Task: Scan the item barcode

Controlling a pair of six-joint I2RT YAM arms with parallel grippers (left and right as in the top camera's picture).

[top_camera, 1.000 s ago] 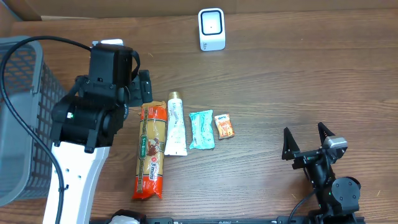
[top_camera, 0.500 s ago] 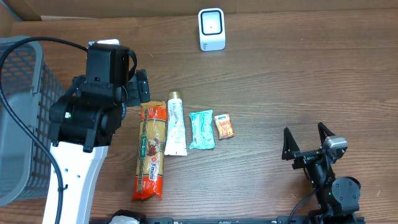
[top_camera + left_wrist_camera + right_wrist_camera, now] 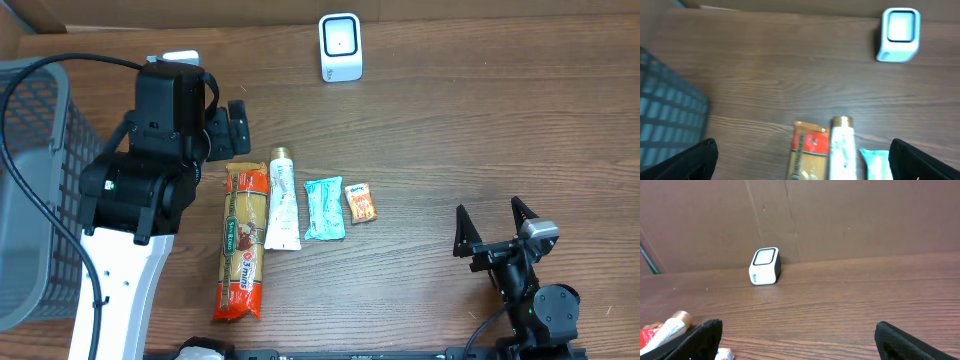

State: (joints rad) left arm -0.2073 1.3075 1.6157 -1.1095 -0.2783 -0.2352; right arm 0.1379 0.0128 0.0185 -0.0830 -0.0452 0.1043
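a grey mesh basket (image 3: 30, 180) at the 9 o'clock edge of the wooden table (image 3: 450, 130) is cut off by the overhead frame, and the left arm (image 3: 140, 190) and its cable cover part of its near side. the arm's black body also hides most of the left gripper (image 3: 801, 149) from above. in its own wrist view only the two fingertips (image 3: 695, 160) show, in the bottom corners, spread wide with nothing between them. the right arm (image 3: 535, 300), at 5 o'clock, is clipped by the lower edge.

four items lie in a row just left of centre, none of them held. a long pasta packet (image 3: 241, 245) lies with its top end near the left gripper. a white tube (image 3: 283, 205) lies just beside it, cap toward 12 o'clock. then come a teal pouch (image 3: 323, 208) and a small orange sachet (image 3: 361, 202). their print is too small to read, and both wrist views cut the row off at the bottom edge. the white scanner (image 3: 340, 47) stands at 12 o'clock by the cardboard wall (image 3: 840, 215), well apart from the row.

the left arm reaches up from 7 o'clock, its wrist over the table by the pasta packet's top and aimed toward 12 o'clock. the right arm sits low, and the right gripper (image 3: 492, 225) points toward 12 o'clock, its fingers wide and empty.
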